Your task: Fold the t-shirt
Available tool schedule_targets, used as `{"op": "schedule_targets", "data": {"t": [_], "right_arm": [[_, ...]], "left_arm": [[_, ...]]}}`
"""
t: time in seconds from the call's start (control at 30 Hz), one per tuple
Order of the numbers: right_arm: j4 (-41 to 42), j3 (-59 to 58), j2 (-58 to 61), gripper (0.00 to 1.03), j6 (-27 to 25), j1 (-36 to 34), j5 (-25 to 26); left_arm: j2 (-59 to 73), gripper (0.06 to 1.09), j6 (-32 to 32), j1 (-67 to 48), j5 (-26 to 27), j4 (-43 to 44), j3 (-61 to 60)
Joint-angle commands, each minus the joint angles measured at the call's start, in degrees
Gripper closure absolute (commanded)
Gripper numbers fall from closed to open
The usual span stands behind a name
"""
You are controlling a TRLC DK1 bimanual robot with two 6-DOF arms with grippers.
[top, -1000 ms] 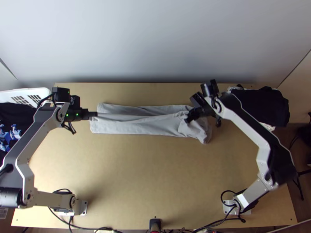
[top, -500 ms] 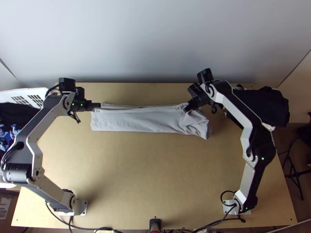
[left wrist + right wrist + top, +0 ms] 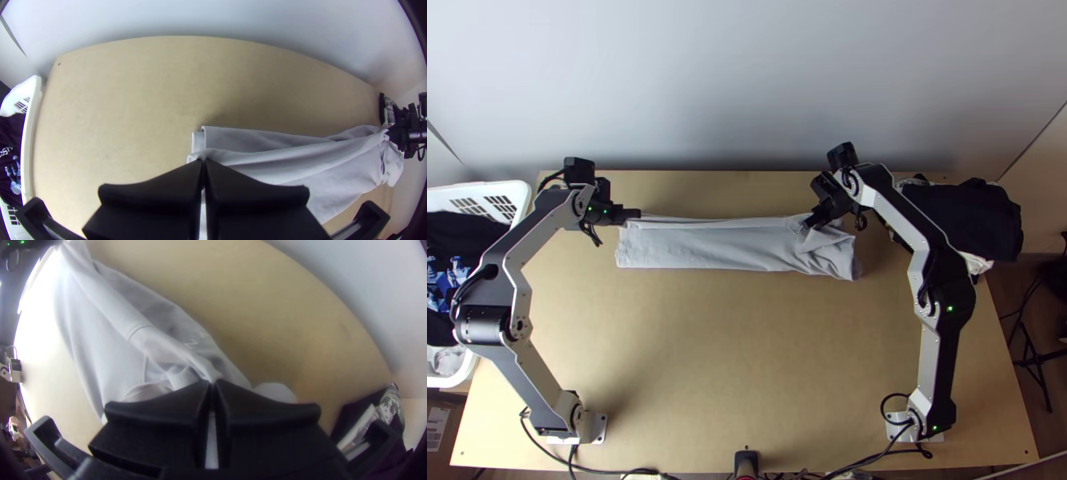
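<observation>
The light grey t-shirt (image 3: 715,246) lies as a long narrow folded strip across the table's far half, bunched at its right end. My left gripper (image 3: 637,214) is at the strip's left end, on its far edge; in the left wrist view my left gripper (image 3: 203,162) is shut on a corner of the t-shirt (image 3: 284,155). Over the bunched end, at the far edge, is my right gripper (image 3: 808,224). The right wrist view has my right gripper (image 3: 212,383) shut on a fold of the t-shirt (image 3: 106,329).
Dark clothes (image 3: 963,216) are piled at the table's far right corner. A white basket (image 3: 521,200) with dark and blue clothing stands beyond the left edge. Bare wood (image 3: 747,352) spans the near half. A wall rises behind the table.
Both grippers have moved toward the far edge, the left also slightly right, the right slightly left. The raised t-shirt edge went along, covering most of the far layer, and the strip looks narrower.
</observation>
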Motion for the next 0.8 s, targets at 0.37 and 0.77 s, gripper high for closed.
{"op": "schedule_targets", "data": {"t": [0.37, 0.77], "right_arm": [[-0.61, 1.13, -3.55, 0.03, 5.56, -1.5, 0.12], [-3.34, -4.76, -14.71, 0.03, 8.38, 4.65, -0.4]], "left_arm": [[-0.53, 0.13, -0.26, -0.8, -0.11, -4.6, 7.3], [-9.24, 0.13, 1.32, 0.79, -0.29, -7.59, -7.12]]}}
